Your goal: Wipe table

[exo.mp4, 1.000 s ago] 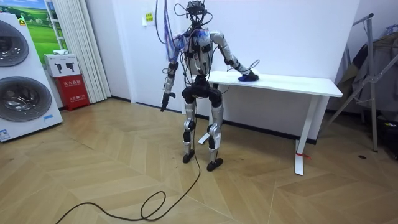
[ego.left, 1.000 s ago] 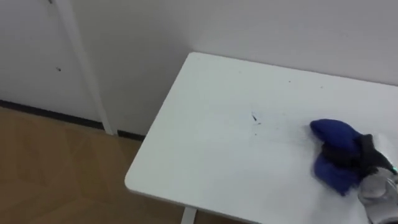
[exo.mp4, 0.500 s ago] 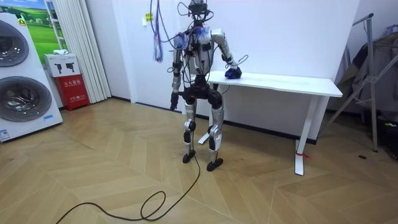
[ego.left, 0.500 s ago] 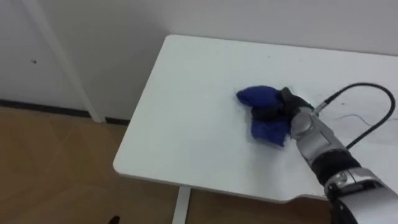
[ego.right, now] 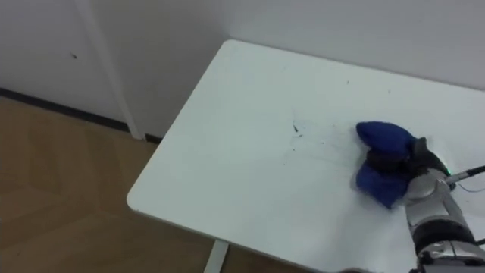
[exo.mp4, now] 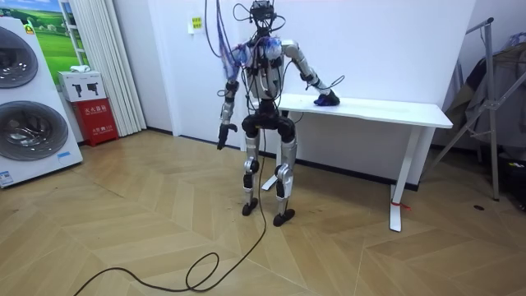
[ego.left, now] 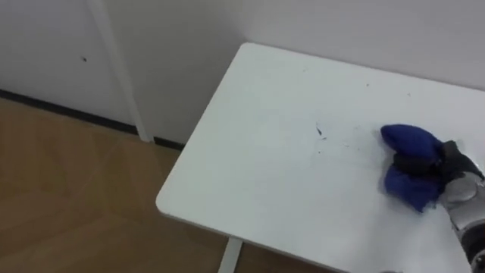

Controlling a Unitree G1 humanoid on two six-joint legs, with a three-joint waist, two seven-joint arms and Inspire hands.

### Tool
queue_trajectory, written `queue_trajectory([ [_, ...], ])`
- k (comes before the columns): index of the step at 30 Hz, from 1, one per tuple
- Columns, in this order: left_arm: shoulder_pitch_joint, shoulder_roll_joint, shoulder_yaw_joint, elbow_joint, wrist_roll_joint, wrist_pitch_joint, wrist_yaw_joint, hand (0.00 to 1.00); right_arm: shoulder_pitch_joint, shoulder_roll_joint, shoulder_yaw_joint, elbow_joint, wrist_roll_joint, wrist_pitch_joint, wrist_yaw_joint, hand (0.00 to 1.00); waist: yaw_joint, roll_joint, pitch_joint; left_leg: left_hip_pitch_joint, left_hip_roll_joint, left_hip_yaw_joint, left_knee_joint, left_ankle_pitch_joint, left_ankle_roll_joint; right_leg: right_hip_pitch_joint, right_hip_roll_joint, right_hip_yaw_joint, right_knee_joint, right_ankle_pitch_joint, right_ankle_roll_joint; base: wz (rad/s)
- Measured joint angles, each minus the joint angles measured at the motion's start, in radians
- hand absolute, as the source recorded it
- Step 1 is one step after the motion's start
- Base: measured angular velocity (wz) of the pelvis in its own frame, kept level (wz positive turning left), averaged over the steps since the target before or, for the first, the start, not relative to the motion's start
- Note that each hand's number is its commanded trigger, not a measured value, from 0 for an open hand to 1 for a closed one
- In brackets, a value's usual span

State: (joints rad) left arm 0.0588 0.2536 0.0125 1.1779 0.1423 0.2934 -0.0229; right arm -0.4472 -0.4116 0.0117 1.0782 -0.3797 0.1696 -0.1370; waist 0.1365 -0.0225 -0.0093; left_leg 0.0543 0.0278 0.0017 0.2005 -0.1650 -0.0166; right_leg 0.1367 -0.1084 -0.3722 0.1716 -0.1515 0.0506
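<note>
The right hand (ego.left: 449,168), its fingers curled round a crumpled blue cloth (ego.left: 405,140), presses it on the white rectangular table (ego.left: 258,152), to the right of some small dark marks (ego.left: 319,133). If the grip loosens, the bunched cloth could slip free and miss the marks. The left hand (exo.mp4: 222,136) hangs by the hip.

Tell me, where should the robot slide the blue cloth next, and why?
Probably leftward: the right hand grips the blue cloth on the white table, and a small dark mark sits to its left, uncovered. The left hand hangs by its side.
</note>
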Motion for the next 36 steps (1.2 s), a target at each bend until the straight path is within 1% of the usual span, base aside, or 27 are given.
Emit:
queue_trajectory([
  [1, -0.009, -0.004, 0.000, 0.000, 0.000, -0.002, 0.003, 0.00, -0.007, 0.010, 0.011, -0.004, -0.001, 0.011, -0.002, 1.00, 0.006, -0.001, -0.0015, 0.003, 0.003, 0.011, -0.001, -0.002, -0.001, 0.000, 0.003, 0.012, 0.001, 0.000, -0.001, -0.51],
  [4, -0.057, -0.033, 0.002, 0.003, -0.017, -0.012, 0.015, 0.00, -0.049, 0.100, 0.116, -0.093, -0.019, 0.090, 0.029, 1.00, 0.031, 0.006, -0.0027, 0.025, 0.022, 0.069, -0.011, -0.004, -0.005, -0.027, 0.018, 0.087, 0.021, 0.005, -0.012, -0.68],
  [7, -0.088, -0.041, 0.001, 0.010, -0.043, -0.016, 0.011, 0.00, -0.056, 0.160, 0.196, -0.169, -0.019, 0.093, 0.069, 1.00, 0.043, 0.003, -0.0016, 0.027, 0.028, 0.094, -0.019, -0.003, -0.008, -0.043, 0.025, 0.115, 0.025, 0.008, -0.017, -0.34],
  [8, -0.091, -0.044, 0.001, 0.008, -0.052, -0.016, 0.009, 0.00, -0.071, 0.180, 0.209, -0.170, -0.020, 0.090, 0.085, 1.00, 0.050, 0.007, 0.0004, 0.029, 0.028, 0.101, -0.018, -0.003, -0.008, -0.049, 0.026, 0.125, 0.028, 0.008, -0.017, -0.14],
  [10, -0.088, -0.042, 0.005, 0.000, -0.056, -0.017, 0.006, 0.00, -0.090, 0.183, 0.201, -0.163, -0.021, 0.092, 0.098, 1.00, 0.055, 0.000, 0.0017, 0.028, 0.026, 0.102, -0.017, -0.003, -0.007, -0.053, 0.021, 0.124, 0.032, 0.008, -0.017, -0.02],
  [11, -0.072, -0.035, 0.004, 0.001, -0.066, -0.016, 0.002, 0.00, -0.100, 0.179, 0.198, -0.151, -0.024, 0.092, 0.096, 1.00, 0.057, 0.002, 0.0044, 0.027, 0.025, 0.099, -0.017, -0.003, -0.007, -0.055, 0.020, 0.120, 0.032, 0.008, -0.016, 0.12],
  [13, -0.030, -0.023, 0.004, -0.002, -0.070, -0.011, -0.001, 0.00, -0.100, 0.174, 0.161, -0.136, -0.023, 0.073, 0.093, 1.00, 0.038, -0.002, 0.0031, 0.019, 0.022, 0.081, -0.015, -0.004, -0.005, -0.054, 0.018, 0.106, 0.030, 0.007, -0.014, 0.26],
  [15, 0.025, -0.009, 0.005, -0.002, -0.068, -0.001, -0.008, 0.00, -0.093, 0.134, 0.109, -0.090, -0.004, 0.032, 0.069, 1.00, 0.008, -0.002, 0.0032, 0.008, 0.016, 0.051, -0.007, -0.005, -0.003, -0.046, 0.011, 0.071, 0.021, 0.006, -0.013, 0.43],
  [16, 0.037, -0.005, 0.006, -0.002, -0.067, 0.003, -0.008, 0.00, -0.082, 0.124, 0.090, -0.081, 0.000, 0.025, 0.059, 1.00, 0.002, -0.002, 0.0029, 0.008, 0.015, 0.048, -0.005, -0.006, -0.002, -0.042, 0.009, 0.063, 0.019, 0.005, -0.011, 0.40],
  [18, 0.088, 0.011, 0.046, -0.001, -0.061, 0.006, -0.010, 0.00, -0.010, 0.061, -0.004, -0.047, -0.005, -0.012, 0.013, 1.00, -0.023, -0.002, 0.0031, 0.023, 0.010, 0.043, -0.001, -0.012, 0.005, -0.013, 0.000, 0.037, 0.019, 0.000, -0.004, 0.33],
  [19, 0.101, 0.017, 0.060, -0.001, -0.061, 0.006, -0.010, 0.00, 0.012, 0.045, -0.030, -0.036, -0.006, -0.020, -0.003, 1.00, -0.028, -0.003, 0.0027, 0.031, 0.009, 0.043, 0.000, -0.015, 0.007, -0.006, -0.002, 0.034, 0.026, -0.001, -0.002, 0.32],
  [20, 0.118, 0.028, 0.083, -0.001, -0.060, 0.007, -0.010, 0.00, 0.075, 0.014, -0.084, -0.028, -0.003, -0.029, -0.036, 1.00, -0.044, -0.003, 0.0033, 0.044, 0.009, 0.045, 0.009, -0.023, 0.011, 0.008, -0.013, 0.015, 0.053, -0.008, 0.009, 0.42],
  [21, 0.121, 0.038, 0.091, -0.001, -0.058, 0.007, -0.010, 0.00, 0.150, -0.016, -0.132, -0.028, 0.004, -0.041, -0.070, 1.00, -0.063, 0.000, 0.0053, 0.051, 0.009, 0.048, 0.026, -0.033, 0.017, 0.009, -0.025, 0.012, 0.103, -0.016, 0.019, 0.43],
  [23, 0.104, 0.045, 0.083, -0.007, -0.050, 0.005, -0.008, 0.00, 0.220, -0.044, -0.157, -0.029, 0.035, -0.045, -0.094, 1.00, -0.067, 0.004, 0.0078, 0.059, 0.017, 0.058, 0.064, -0.059, 0.026, -0.010, -0.046, 0.013, 0.196, -0.024, 0.025, 0.06],
  [24, 0.081, 0.045, 0.076, -0.007, -0.040, 0.003, -0.006, 0.00, 0.240, -0.048, -0.155, -0.032, 0.038, -0.043, -0.102, 1.00, -0.068, 0.008, 0.0099, 0.055, 0.029, 0.071, 0.088, -0.079, 0.032, -0.022, -0.061, 0.014, 0.242, -0.026, 0.026, -0.29],
  [25, 0.067, 0.046, 0.059, -0.008, -0.035, -0.001, -0.001, 0.00, 0.241, -0.043, -0.151, -0.037, 0.040, -0.040, -0.105, 1.00, -0.064, 0.008, 0.0096, 0.055, 0.033, 0.080, 0.101, -0.087, 0.035, -0.029, -0.067, 0.013, 0.259, -0.027, 0.027, -0.55],
  [26, 0.028, 0.047, 0.036, -0.007, -0.031, -0.011, 0.017, 0.00, 0.231, -0.024, -0.135, -0.042, 0.041, -0.023, -0.114, 1.00, -0.050, 0.008, 0.0094, 0.052, 0.047, 0.108, 0.122, -0.099, 0.038, -0.051, -0.076, 0.026, 0.305, -0.033, 0.033, -0.70],
  [27, -0.030, 0.043, 0.020, -0.006, -0.031, -0.025, 0.041, 0.00, 0.220, 0.007, -0.099, -0.072, 0.039, 0.010, -0.130, 1.00, -0.033, 0.001, 0.0103, 0.038, 0.054, 0.133, 0.144, -0.105, 0.037, -0.092, -0.107, 0.044, 0.368, -0.055, 0.026, -0.78],
  [28, -0.060, 0.033, 0.013, -0.005, -0.032, -0.034, 0.052, 0.00, 0.207, 0.023, -0.075, -0.078, 0.040, 0.027, -0.139, 1.00, -0.017, -0.002, 0.0096, 0.037, 0.059, 0.150, 0.147, -0.106, 0.035, -0.108, -0.126, 0.066, 0.384, -0.072, 0.025, -0.89],
  [29, -0.113, 0.023, -0.004, -0.004, -0.032, -0.057, 0.068, 0.00, 0.162, 0.059, -0.012, -0.089, 0.035, 0.076, -0.151, 1.00, 0.011, -0.002, 0.0089, 0.031, 0.076, 0.178, 0.159, -0.110, 0.024, -0.132, -0.163, 0.099, 0.393, -0.088, 0.028, -1.11],
  [30, -0.159, 0.018, -0.015, 0.009, -0.035, -0.084, 0.081, 0.00, 0.096, 0.105, 0.077, -0.104, 0.034, 0.121, -0.141, 1.00, 0.046, -0.002, 0.0089, 0.023, 0.101, 0.208, 0.172, -0.114, 0.006, -0.157, -0.193, 0.137, 0.372, -0.086, 0.032, -1.44],
  [31, -0.206, 0.014, -0.016, 0.019, -0.029, -0.097, 0.080, 0.00, 0.012, 0.172, 0.173, -0.116, 0.029, 0.154, -0.114, 1.00, 0.081, -0.004, 0.0072, 0.010, 0.125, 0.215, 0.189, -0.119, -0.016, -0.175, -0.213, 0.168, 0.313, -0.072, 0.042, -1.25],
  [32, -0.224, 0.011, -0.015, 0.025, -0.029, -0.098, 0.080, 0.00, -0.033, 0.198, 0.216, -0.116, 0.023, 0.160, -0.097, 1.00, 0.097, -0.004, 0.0075, 0.006, 0.138, 0.210, 0.198, -0.124, -0.029, -0.178, -0.219, 0.170, 0.281, -0.061, 0.044, -1.04],
  [33, -0.257, 0.005, -0.015, 0.034, -0.021, -0.100, 0.077, 0.00, -0.119, 0.281, 0.284, -0.115, 0.000, 0.150, -0.061, 1.00, 0.120, -0.003, 0.0078, -0.009, 0.169, 0.178, 0.211, -0.126, -0.056, -0.170, -0.231, 0.157, 0.211, -0.032, 0.045, -0.50],
  [34, -0.284, -0.005, -0.015, 0.044, -0.020, -0.103, 0.075, 0.00, -0.185, 0.345, 0.296, -0.118, -0.036, 0.117, -0.021, 1.00, 0.122, -0.005, 0.0094, -0.035, 0.186, 0.103, 0.216, -0.125, -0.089, -0.157, -0.241, 0.136, 0.161, 0.004, 0.050, -0.14],
  [35, -0.295, -0.008, -0.016, 0.051, -0.020, -0.103, 0.072, 0.00, -0.210, 0.366, 0.297, -0.120, -0.053, 0.097, -0.005, 1.00, 0.121, -0.005, 0.0095, -0.051, 0.199, 0.075, 0.215, -0.118, -0.107, -0.150, -0.241, 0.134, 0.137, 0.020, 0.052, 0.56],
  [36, -0.313, -0.018, -0.020, 0.060, -0.021, -0.098, 0.058, 0.00, -0.259, 0.378, 0.297, -0.119, -0.064, 0.062, 0.019, 1.00, 0.126, -0.007, 0.0085, -0.080, 0.226, 0.022, 0.201, -0.097, -0.145, -0.145, -0.239, 0.131, 0.106, 0.050, 0.060, 0.89],
])
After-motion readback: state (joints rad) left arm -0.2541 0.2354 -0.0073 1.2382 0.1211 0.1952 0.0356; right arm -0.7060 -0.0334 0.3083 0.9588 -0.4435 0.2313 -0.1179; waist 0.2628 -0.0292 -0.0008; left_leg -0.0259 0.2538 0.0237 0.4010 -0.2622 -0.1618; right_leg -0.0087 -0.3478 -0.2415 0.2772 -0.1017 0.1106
